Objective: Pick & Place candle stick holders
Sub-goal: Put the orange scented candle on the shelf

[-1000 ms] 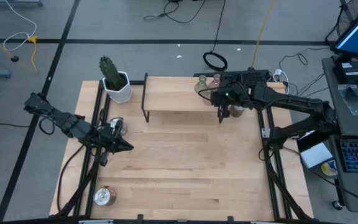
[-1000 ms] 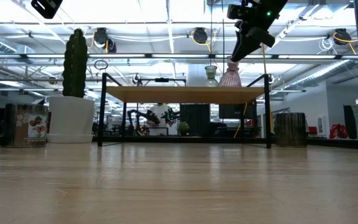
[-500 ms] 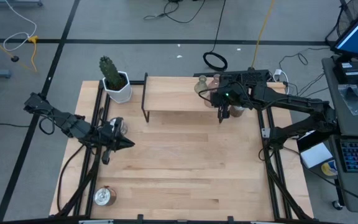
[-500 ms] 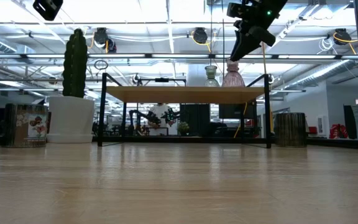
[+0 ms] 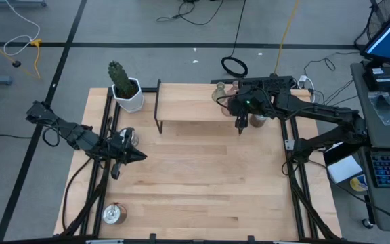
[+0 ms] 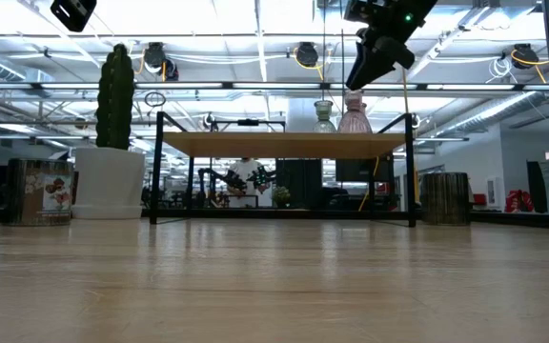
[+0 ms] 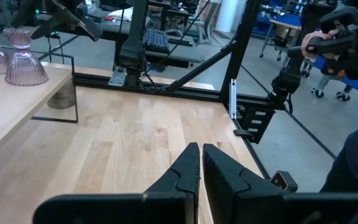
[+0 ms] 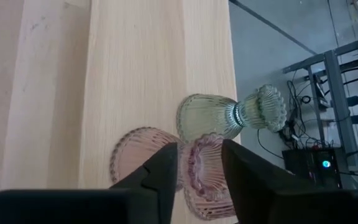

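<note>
The right gripper (image 8: 199, 163) is standing open over a pink holder (image 6: 355, 115) on the far shelf (image 5: 195, 102) beside the green holder (image 8: 229, 115), while brown glass jars are waiting near the closed left gripper (image 7: 200, 163)

Two dark, matte black jointed arms, the left arm (image 5: 70, 132) and the right arm (image 5: 317, 112), are built of blocky angular links. A small green light glows on the right one's wrist. Each tapers into two smooth black wedge-shaped fingers (image 7: 225, 174).

Ribbed glossy glass holders (image 8: 210, 162), smooth pale wood shelf (image 8: 160, 56)
</note>
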You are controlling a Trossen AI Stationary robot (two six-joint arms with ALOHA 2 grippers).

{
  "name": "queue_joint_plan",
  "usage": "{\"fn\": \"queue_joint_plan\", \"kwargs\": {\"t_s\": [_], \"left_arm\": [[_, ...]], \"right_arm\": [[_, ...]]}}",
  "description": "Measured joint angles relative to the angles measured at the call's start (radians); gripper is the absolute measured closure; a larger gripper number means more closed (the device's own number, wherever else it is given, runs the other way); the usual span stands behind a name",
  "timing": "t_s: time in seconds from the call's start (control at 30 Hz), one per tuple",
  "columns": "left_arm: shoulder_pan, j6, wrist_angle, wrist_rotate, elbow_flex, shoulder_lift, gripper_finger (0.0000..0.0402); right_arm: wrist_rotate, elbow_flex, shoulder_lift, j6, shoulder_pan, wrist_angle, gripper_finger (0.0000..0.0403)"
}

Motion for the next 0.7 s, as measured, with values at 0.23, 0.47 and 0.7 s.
{"fn": "queue_joint_plan", "kwargs": {"t_s": [0.23,0.47,0.7], "left_arm": [[0.0,0.0,0.0,0.0,0.0,0.0,0.038],[0.0,-0.005,0.003,0.0,0.0,0.0,0.038],[0.0,-0.002,0.032,0.001,0.0,0.0,0.038]], "right_arm": [[0.006,-0.001,-0.029,-0.028,0.038,0.091,0.026],[0.124,-0.001,-0.098,-0.026,0.105,0.163,0.0259],[0.322,-0.001,-0.175,0.176,0.17,0.098,0.0259]]}}
